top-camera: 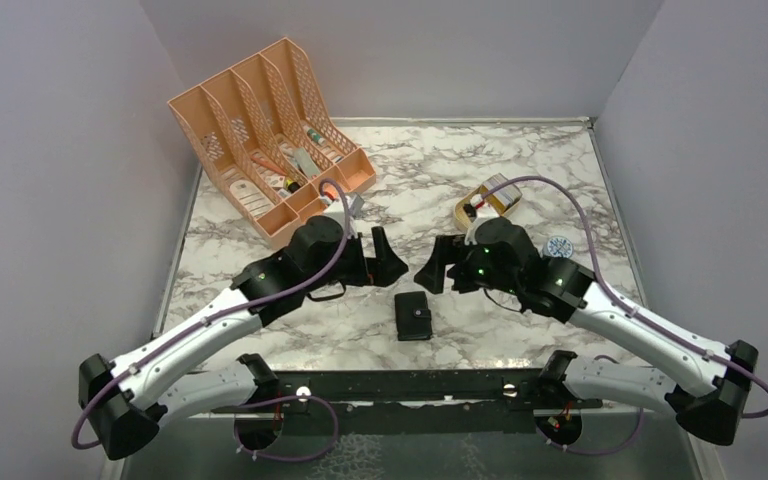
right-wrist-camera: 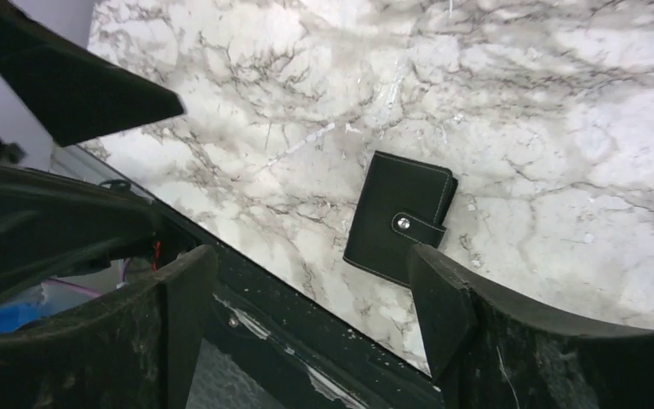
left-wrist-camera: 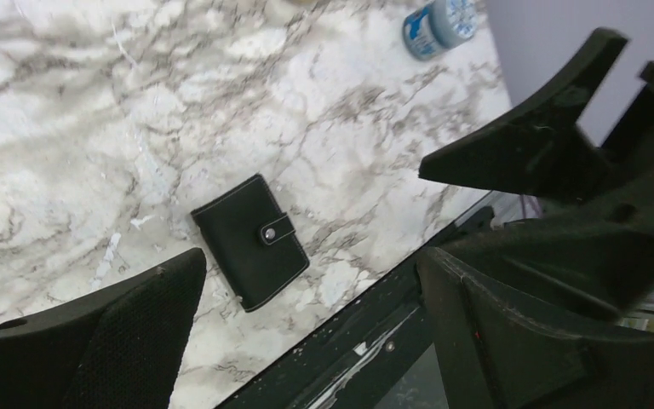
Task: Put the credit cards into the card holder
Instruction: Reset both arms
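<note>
Holder shut, snap fastened, flat on counter near front edge | left jaws and right jaws spread wide, empty | I judge it light, stiffish, slick; I'd pinch across its long edges | cards unseen

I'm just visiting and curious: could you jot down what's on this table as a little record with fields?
Left gripper: open, empty
Right gripper: open, empty
Card holder: black, snapped shut, lying flat near the front edge of the table, between the two grippers
Credit cards: none that I can make out
Far left: peach organiser
Far right: gold tin, small blue-white round thing
</note>
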